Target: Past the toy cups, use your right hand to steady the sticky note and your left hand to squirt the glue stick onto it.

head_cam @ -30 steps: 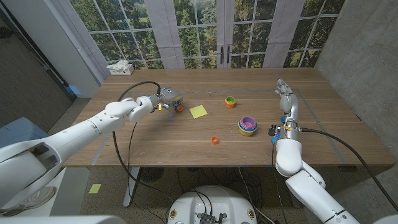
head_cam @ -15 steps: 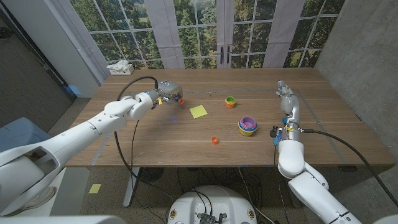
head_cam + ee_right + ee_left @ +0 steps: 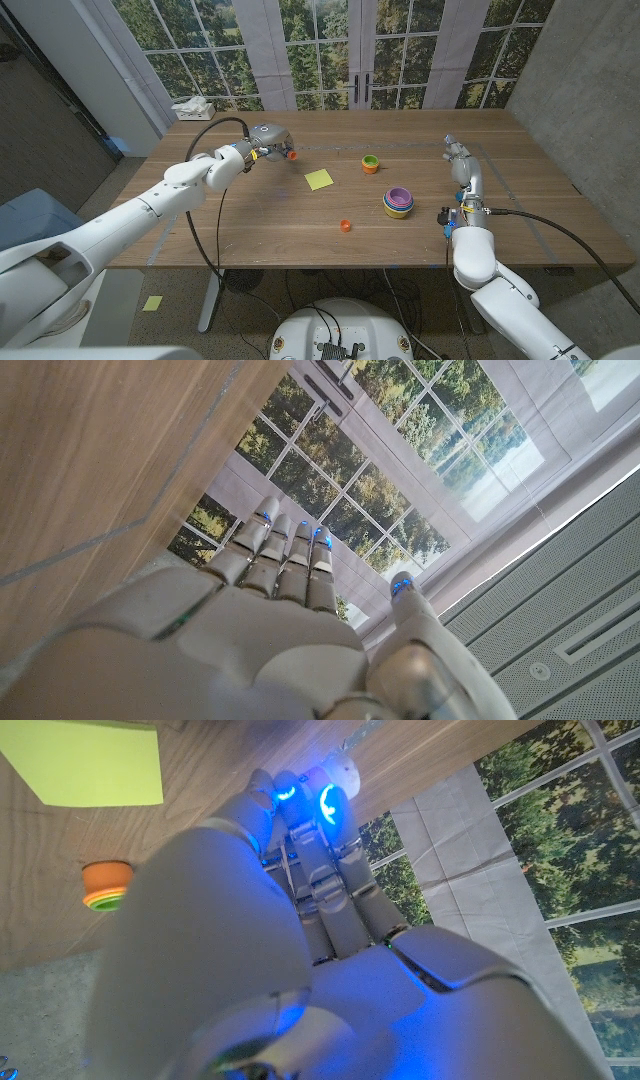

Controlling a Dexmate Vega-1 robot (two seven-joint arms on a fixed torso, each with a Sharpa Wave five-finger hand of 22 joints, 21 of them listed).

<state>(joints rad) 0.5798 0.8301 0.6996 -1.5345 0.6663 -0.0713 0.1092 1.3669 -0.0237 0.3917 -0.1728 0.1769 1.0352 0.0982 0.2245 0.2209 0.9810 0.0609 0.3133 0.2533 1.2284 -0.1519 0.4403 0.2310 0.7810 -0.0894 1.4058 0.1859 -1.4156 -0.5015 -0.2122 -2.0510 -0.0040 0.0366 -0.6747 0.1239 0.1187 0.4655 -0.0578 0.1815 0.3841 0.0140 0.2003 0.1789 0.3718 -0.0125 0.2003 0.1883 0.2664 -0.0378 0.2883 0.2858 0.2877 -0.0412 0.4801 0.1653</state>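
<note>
My left hand [image 3: 266, 138] grips the glue stick, whose orange end [image 3: 291, 154] pokes out toward the table's middle; it hovers over the far left part of the table. In the left wrist view the fingers [image 3: 310, 870] are curled in tight. The yellow sticky note [image 3: 319, 179] [image 3: 90, 760] lies flat on the wood, to the right of that hand and apart from it. My right hand [image 3: 458, 155] [image 3: 290, 610] stands at the table's right side, fingers straight and apart, holding nothing, well away from the note.
A small orange and green cup [image 3: 371, 163] [image 3: 107, 885] stands just past the note. A stack of coloured toy cups [image 3: 398, 201] sits between the note and my right hand. A tiny orange piece [image 3: 345, 226] lies nearer me. A tissue box [image 3: 194, 108] occupies the far left corner.
My left hand has risen off the table with the glue stick and moved a little farther back and right. The right hand has hardly moved.
</note>
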